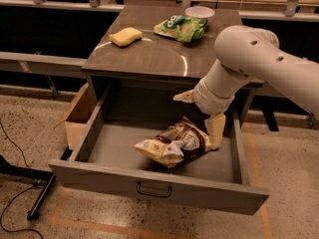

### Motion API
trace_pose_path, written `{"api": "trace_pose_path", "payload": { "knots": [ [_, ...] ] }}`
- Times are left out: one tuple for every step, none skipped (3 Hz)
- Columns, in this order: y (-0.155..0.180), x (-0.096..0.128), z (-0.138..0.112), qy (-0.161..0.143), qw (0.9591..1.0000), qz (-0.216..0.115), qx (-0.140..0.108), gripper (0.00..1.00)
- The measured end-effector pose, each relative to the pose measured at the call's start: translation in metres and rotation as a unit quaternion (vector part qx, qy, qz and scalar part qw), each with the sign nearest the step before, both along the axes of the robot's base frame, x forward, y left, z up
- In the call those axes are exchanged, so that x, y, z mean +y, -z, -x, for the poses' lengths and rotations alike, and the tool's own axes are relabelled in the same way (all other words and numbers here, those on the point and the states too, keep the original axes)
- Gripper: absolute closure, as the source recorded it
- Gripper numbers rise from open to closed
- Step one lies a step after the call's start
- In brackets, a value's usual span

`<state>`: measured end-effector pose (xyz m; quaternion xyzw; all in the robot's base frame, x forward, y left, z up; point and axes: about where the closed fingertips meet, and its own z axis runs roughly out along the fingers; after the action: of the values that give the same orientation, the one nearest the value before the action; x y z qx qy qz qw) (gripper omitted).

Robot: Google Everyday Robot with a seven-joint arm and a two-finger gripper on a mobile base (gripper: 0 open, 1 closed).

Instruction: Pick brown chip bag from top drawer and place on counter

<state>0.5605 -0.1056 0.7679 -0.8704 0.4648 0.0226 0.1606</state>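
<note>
The brown chip bag (174,142) lies on its side in the open top drawer (159,184), right of middle, its pale yellow end toward the drawer's left side. My gripper (200,114) hangs over the drawer's back right part, just above and right of the bag. It is open: one pale finger (183,96) points left and the other finger (216,130) points down beside the bag's right end. It holds nothing. The counter (149,56) is above the drawer.
On the counter lie a yellow sponge (125,36), a green chip bag (180,28) and a white bowl (199,12) at the back. A cardboard box (79,114) stands left of the drawer. Cables and a stand base (40,203) lie on the floor at the left.
</note>
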Motion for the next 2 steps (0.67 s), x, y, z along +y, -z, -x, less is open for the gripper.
{"api": "trace_pose_path", "payload": {
  "knots": [
    [0.039, 0.031, -0.008, -0.05, 0.9983, -0.029, 0.012, 0.0],
    [0.065, 0.046, -0.011, -0.071, 0.9961, -0.044, 0.028, 0.0]
  ]
}}
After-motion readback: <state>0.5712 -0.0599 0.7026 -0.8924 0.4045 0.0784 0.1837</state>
